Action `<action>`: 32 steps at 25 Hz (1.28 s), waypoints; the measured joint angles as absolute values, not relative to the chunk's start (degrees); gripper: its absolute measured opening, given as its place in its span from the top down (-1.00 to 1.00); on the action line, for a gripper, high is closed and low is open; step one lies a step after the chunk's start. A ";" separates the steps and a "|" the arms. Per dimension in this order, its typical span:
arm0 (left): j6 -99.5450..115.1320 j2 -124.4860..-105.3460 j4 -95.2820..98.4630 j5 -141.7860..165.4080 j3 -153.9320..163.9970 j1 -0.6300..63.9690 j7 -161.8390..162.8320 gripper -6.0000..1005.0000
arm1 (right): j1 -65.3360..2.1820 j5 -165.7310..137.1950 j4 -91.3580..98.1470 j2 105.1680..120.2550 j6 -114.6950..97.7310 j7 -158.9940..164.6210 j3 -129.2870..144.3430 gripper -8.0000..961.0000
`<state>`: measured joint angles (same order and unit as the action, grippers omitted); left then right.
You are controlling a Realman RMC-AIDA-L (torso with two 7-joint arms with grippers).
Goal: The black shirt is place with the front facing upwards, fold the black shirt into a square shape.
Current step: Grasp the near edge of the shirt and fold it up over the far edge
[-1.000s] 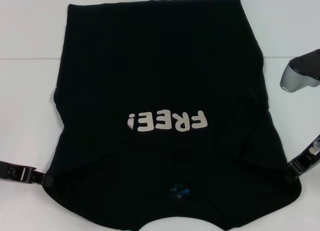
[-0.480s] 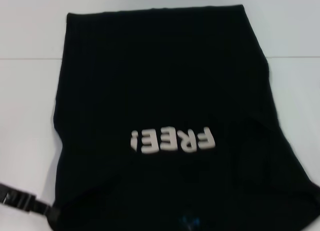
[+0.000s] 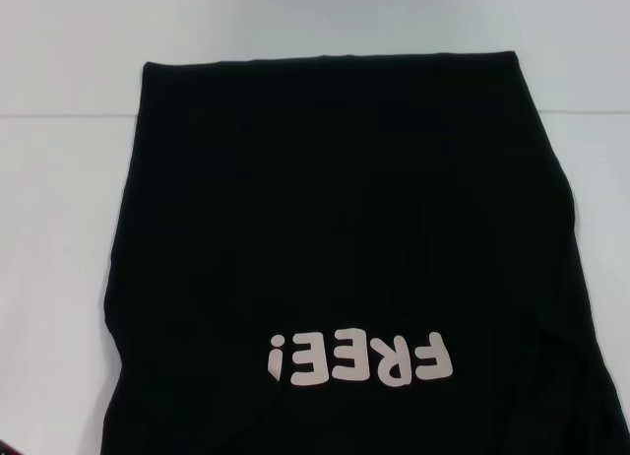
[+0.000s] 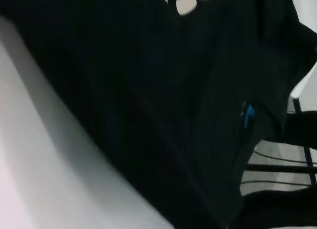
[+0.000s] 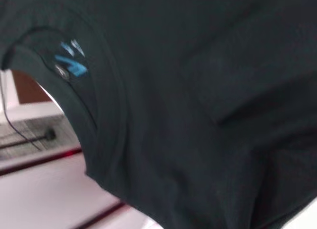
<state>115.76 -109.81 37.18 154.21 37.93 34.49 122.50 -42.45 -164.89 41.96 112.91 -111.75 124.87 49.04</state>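
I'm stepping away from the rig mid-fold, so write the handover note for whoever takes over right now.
Grippers: both the left and the right one are nearly shut, likely closed on the shirt.
Black shirt: lies on the white table, front up, the "FREE!" letters near the robot's side. The blue neck label and collar show in both wrist views, apparently off the table.
Done: no square fold is visible yet.
Left: the whole fold into a square.
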 joint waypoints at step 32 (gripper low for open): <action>65.04 -110.85 32.55 137.53 17.95 43.36 133.26 0.86 | -38.64 -125.73 28.35 110.48 -66.12 122.46 17.53 0.88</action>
<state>65.04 -110.85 32.55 137.53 17.95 43.36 133.26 -38.64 -125.73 28.35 110.48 -66.12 122.46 17.53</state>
